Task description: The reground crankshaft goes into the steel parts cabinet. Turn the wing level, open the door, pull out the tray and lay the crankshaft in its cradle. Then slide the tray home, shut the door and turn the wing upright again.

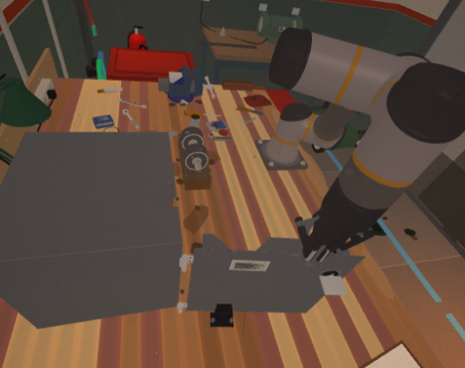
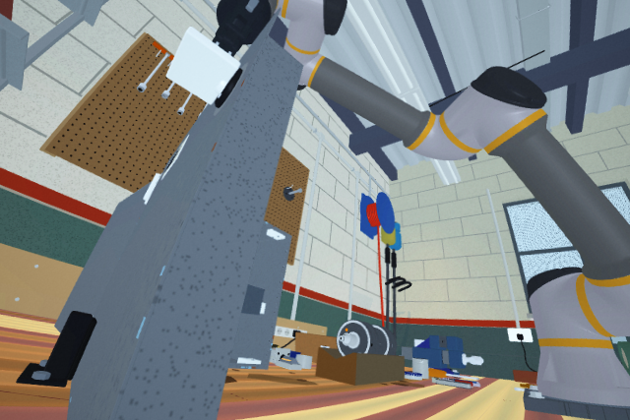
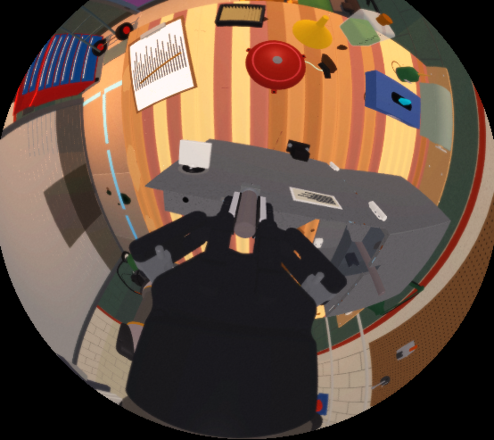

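The cabinet's inside is mostly hidden behind its open door (image 1: pixel 265 278), which swings out from the front right corner of the grey steel cabinet (image 1: pixel 81 219). My gripper (image 1: pixel 316 253) is closed on the door's grey handle bar (image 3: pixel 246 217) near the door's free upper edge, next to the white wing (image 1: pixel 332 284) (image 3: pixel 194 153) on the door's face. The crankshaft (image 1: pixel 195 151) rests on a brown wooden stand on the bench to the right of the cabinet, apart from it. Part of the cabinet's interior with a tray edge (image 3: pixel 364 259) shows in the wrist camera.
A red toolbox (image 1: pixel 151 62) sits at the bench's far edge, with a blue vise (image 1: pixel 181 84), wrenches and small parts scattered near it. A black doorstop (image 1: pixel 221 315) stands on the bench under the door. The robot base (image 1: pixel 281 154) is bolted right of the crankshaft.
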Robot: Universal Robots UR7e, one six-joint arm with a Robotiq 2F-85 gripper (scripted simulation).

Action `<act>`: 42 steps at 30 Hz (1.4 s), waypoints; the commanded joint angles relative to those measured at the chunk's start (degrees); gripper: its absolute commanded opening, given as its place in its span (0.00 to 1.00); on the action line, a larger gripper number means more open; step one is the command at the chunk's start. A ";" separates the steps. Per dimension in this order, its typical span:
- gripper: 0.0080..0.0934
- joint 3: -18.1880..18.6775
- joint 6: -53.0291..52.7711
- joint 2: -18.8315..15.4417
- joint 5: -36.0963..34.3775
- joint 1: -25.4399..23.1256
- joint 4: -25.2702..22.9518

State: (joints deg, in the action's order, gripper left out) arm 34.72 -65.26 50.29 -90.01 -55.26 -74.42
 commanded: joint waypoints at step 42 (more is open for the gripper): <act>0.54 -0.03 0.00 0.05 0.00 0.00 -0.03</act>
State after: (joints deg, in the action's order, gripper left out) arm 34.71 -65.26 50.28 -90.01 -55.26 -74.42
